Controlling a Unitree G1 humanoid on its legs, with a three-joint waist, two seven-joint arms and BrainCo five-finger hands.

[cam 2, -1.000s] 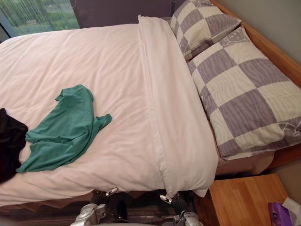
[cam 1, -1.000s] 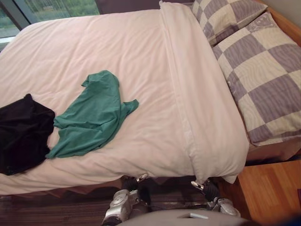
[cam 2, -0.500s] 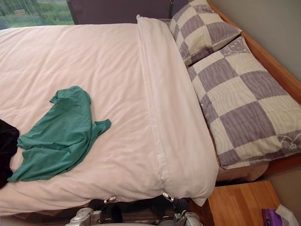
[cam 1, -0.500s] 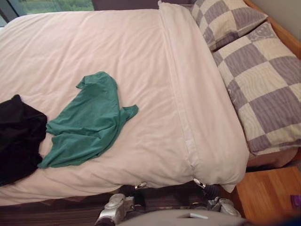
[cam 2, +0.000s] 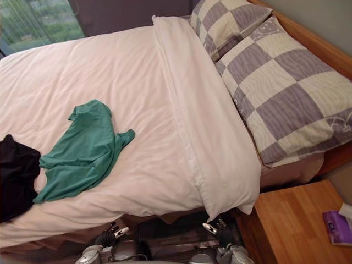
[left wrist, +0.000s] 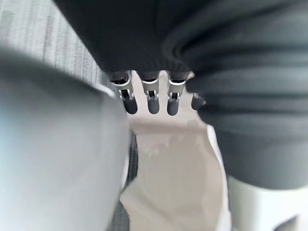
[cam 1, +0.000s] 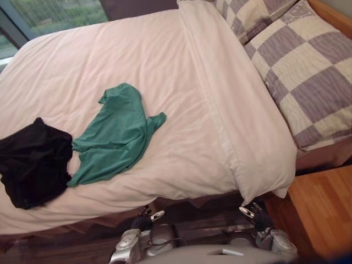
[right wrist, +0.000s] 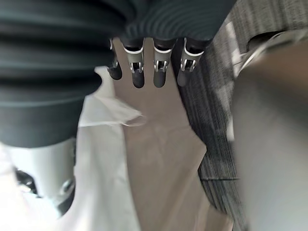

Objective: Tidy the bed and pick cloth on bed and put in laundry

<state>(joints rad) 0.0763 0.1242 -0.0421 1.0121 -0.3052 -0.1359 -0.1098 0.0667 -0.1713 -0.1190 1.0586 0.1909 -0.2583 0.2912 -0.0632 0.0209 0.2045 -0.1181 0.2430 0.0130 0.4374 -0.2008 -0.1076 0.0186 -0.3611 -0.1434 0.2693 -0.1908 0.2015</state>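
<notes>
A green shirt (cam 1: 114, 133) lies crumpled on the white duvet (cam 1: 165, 71), left of the middle. A black garment (cam 1: 34, 162) lies bunched beside it at the bed's left near edge, touching the shirt's hem. My left hand (cam 1: 149, 216) hangs below the bed's near edge with straight fingers (left wrist: 153, 98) and holds nothing. My right hand (cam 1: 252, 212) hangs just under the duvet's folded near corner, its fingers (right wrist: 161, 72) also straight and empty. Both hands are well apart from the two garments.
Two checked grey and cream pillows (cam 1: 308, 71) lie at the head of the bed on the right. A wooden nightstand (cam 2: 291, 225) stands at the lower right with a purple packet (cam 2: 338, 226) on it. A window (cam 1: 49, 14) lies beyond the bed's far left.
The whole picture has shifted, so the camera has moved. The shirt and black garment lie as before. Both hands stay low at the bed's near edge, now a little clear of the duvet.
</notes>
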